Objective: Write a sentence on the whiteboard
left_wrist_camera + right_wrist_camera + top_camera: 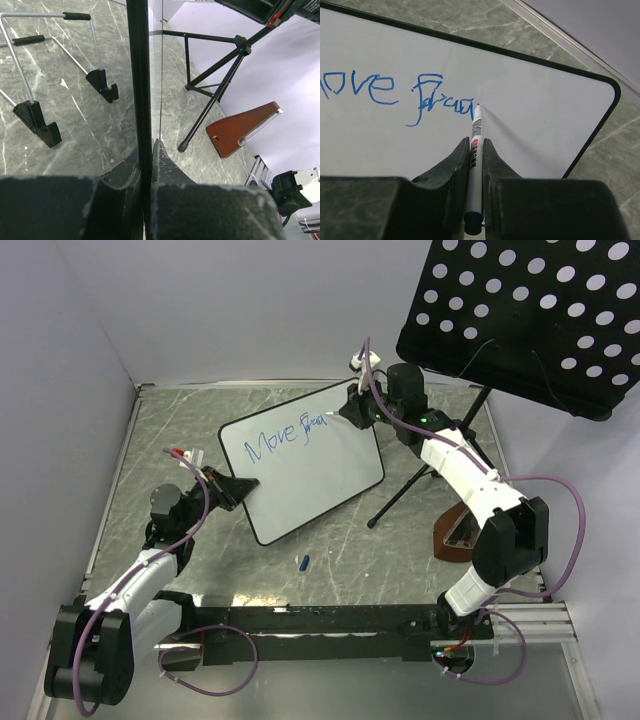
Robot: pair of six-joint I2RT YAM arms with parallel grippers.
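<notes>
I'm writing the sentence's (421, 100) second word, right gripper (476, 142) clamping the marker (476, 125), left gripper (147, 155) pinching the whiteboard (535, 115), needing steady rightward strokes next.

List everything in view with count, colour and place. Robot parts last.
whiteboard: 1, white with black rim, centre of table, tilted
sentence: 1 line, blue, top of the whiteboard, "Move" plus an unfinished word
marker: 1, white barrel, tip on the whiteboard at the end of the writing
cap: 1, blue, on the table near the whiteboard's near edge
music stand: 1, black perforated panel on tripod, far right
metronome: 1, brown wood, right of the tripod
wire stand: 1, silver with black feet, left wrist view only
table: 1, grey marbled
left pincer: black, shut on the whiteboard's left edge
right pincer: black, shut on the marker
</notes>
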